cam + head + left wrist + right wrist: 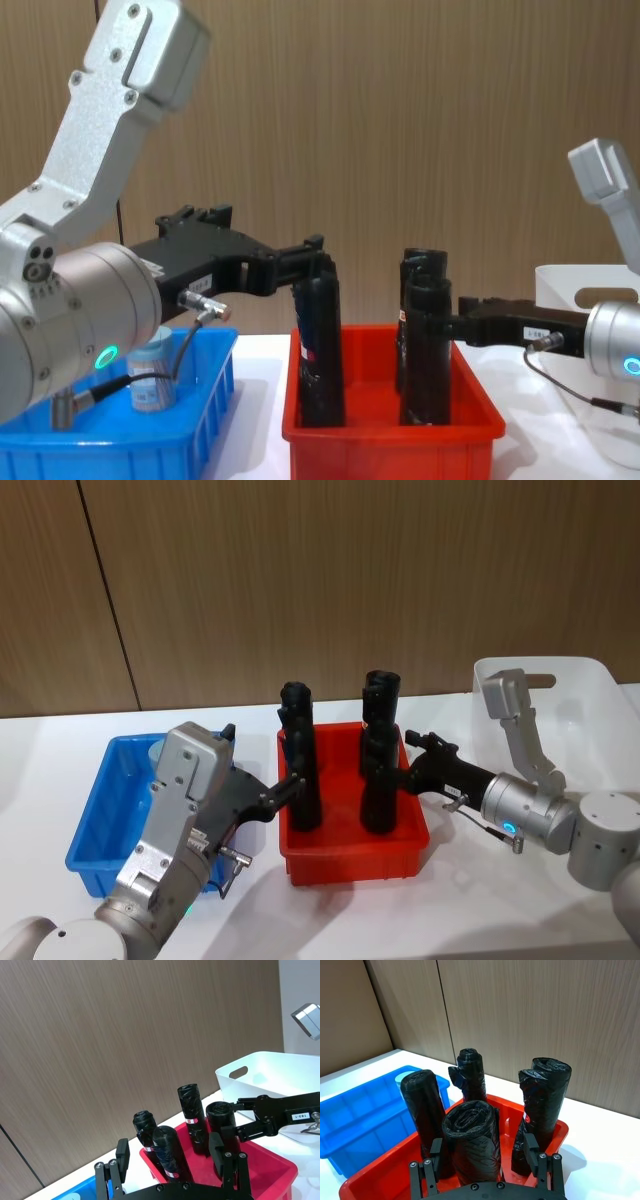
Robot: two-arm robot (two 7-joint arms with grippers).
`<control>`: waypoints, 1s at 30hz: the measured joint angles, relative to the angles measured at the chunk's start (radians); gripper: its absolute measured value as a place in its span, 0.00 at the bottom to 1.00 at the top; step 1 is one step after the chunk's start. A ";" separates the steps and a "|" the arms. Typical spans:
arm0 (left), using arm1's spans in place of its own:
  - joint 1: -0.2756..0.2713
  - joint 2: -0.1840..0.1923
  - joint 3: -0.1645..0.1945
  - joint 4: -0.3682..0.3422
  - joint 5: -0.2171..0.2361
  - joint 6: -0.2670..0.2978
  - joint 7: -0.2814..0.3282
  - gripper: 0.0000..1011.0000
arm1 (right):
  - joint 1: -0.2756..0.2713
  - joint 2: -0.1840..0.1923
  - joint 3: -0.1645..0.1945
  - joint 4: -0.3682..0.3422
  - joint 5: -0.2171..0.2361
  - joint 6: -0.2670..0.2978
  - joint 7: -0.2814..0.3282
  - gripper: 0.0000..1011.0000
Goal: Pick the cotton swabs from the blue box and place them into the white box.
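Reaching toward the middle of the table, both arms hover at a red bin (352, 855) holding four tall black tubes (302, 770), not at the task's goods. Taking the head view as a clock face, the left gripper (288, 790) comes in from eight o'clock, its fingers spread apart beside a front tube, gripping nothing. The right gripper (412, 768) comes in from four o'clock with fingers also parted and empty, near another tube. The blue box (100, 845) lies at eight o'clock, and the white box (590, 685) stands at three o'clock.

One tub of cotton swabs (152, 372) stands in the blue box, seen in the chest view behind the left arm's cable. It is upright, its long axis vertical and its pale lid facing up.

To do this step well, I judge the left gripper should back away from the red bin, rise above the blue box's rim, then descend straight over the tub with fingers wide, closing around its round wall below the lid so it remains upright.
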 joint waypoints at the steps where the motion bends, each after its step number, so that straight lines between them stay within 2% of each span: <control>1: 0.000 0.000 0.000 0.000 0.000 0.000 0.000 0.99 | 0.005 -0.002 -0.001 0.009 -0.002 -0.003 0.000 0.99; 11: 0.000 0.000 0.000 0.000 0.000 0.000 0.000 0.99 | 0.042 -0.015 -0.005 0.072 -0.007 -0.026 0.004 0.98; 22: 0.000 0.000 0.000 0.000 0.000 0.000 0.000 0.99 | 0.082 -0.030 -0.010 0.141 -0.009 -0.055 0.015 0.70; 27: 0.000 0.000 0.000 0.000 0.000 0.000 0.000 0.99 | 0.092 -0.033 -0.011 0.158 -0.008 -0.062 0.018 0.52; 30: 0.000 0.000 0.000 0.000 0.000 0.000 0.000 0.99 | 0.093 -0.034 -0.011 0.160 -0.007 -0.064 0.020 0.49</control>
